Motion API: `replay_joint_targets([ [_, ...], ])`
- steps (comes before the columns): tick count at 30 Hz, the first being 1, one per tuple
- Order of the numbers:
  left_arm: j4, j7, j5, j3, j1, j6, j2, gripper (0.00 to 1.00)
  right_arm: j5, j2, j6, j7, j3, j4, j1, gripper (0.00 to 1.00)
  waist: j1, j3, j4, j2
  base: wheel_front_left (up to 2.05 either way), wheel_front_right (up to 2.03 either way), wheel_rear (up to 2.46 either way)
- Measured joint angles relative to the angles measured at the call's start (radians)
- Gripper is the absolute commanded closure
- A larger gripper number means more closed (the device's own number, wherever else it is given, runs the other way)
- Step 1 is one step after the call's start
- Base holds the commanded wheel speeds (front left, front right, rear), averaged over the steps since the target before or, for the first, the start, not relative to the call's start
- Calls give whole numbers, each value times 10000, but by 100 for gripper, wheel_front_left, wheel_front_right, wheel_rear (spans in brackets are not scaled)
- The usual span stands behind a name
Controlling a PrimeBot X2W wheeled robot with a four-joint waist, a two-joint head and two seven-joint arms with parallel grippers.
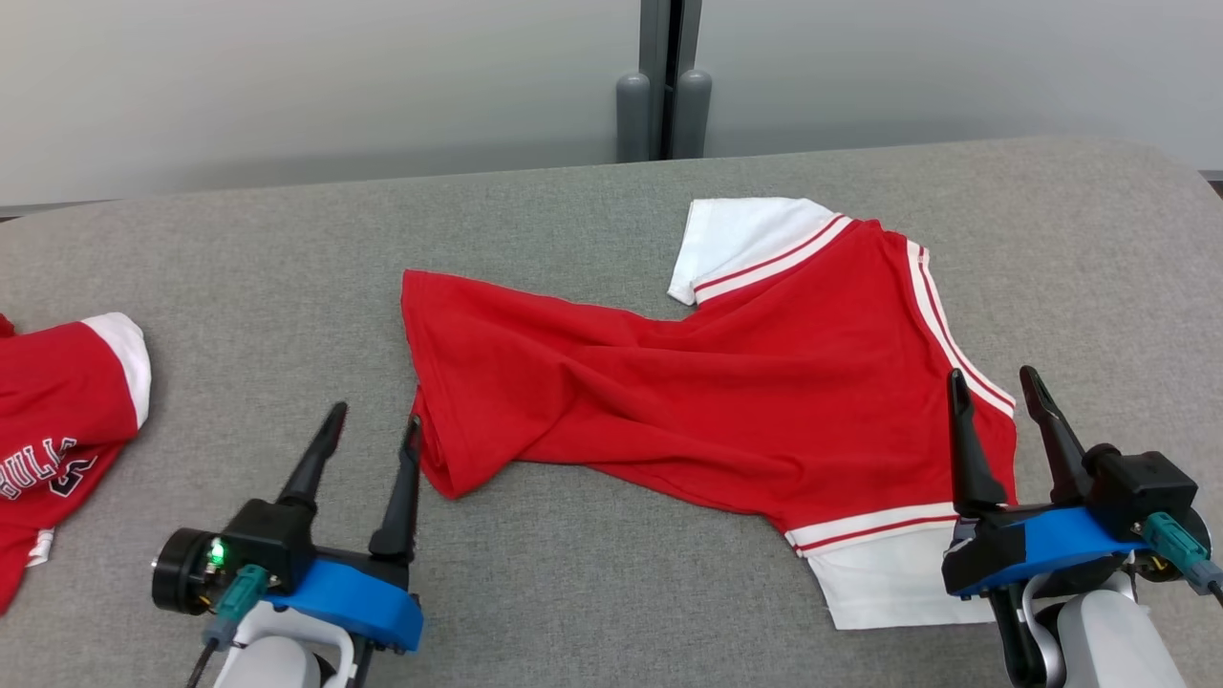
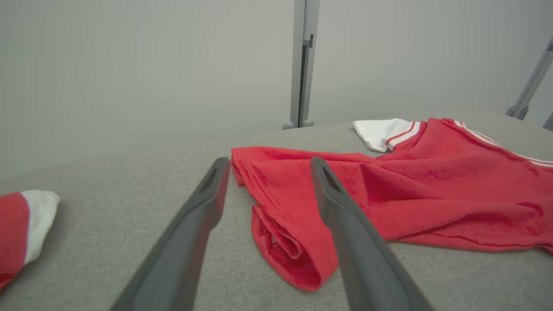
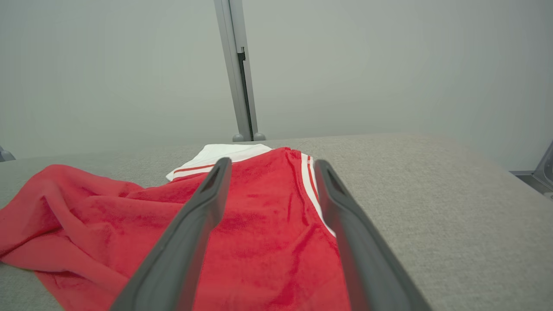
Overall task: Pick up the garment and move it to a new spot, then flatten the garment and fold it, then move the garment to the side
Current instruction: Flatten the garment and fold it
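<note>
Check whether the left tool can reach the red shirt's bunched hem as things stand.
Likely yes: the open left tool sits beside the bunched hem of the red shirt, nothing between them.

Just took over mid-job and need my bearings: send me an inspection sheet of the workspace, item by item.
Surface: grey fabric table, even.
Job's things: red garment with white sleeves lies mid-table, wrinkled, its hem end toward the robot's left bunched and doubled over; not yet folded.
Clutter: second red garment at the table's left edge, partly out of frame, apart from the first.
Grippers: left gripper open beside the bunched hem, holding nothing; right gripper open over the garment's near shoulder, holding nothing.
Cables: teal plug at the left wrist, matching plug at the right; both off the cloth.
Surroundings: plain grey wall and grey post behind the table.
</note>
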Motion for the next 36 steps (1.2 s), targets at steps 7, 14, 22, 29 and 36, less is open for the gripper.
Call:
replay_joint_targets([
  [7, 982, 0, 184, -324, -76, -272, -265, 0, 88, -2, 0, 0, 73, -23, -69, 0, 1, 238, -232, 0, 0, 0, 0],
  [14, 2119, 0, 209, -591, -248, -355, -293, 0, 104, -2, 0, 2, 29, -109, -136, 0, 1, 552, -488, 0, 0, 0, 0],
  [22, 2677, 0, 12, -1062, -516, -401, -303, 0, 130, -2, 0, 2, 27, -171, -160, 0, 1, 685, -630, 0, 0, 0, 0],
  [29, 3350, 0, -360, -1530, -1178, -403, -307, 0, 174, -2, 0, 2, 40, -153, -182, 0, 1, 740, -674, 0, 0, 0, 0],
  [36, 3691, 0, -754, -1866, -1924, -403, -295, 100, 171, -2, 0, 2, 58, -86, -289, 0, 1, 636, -652, 0, 0, 0, 0],
])
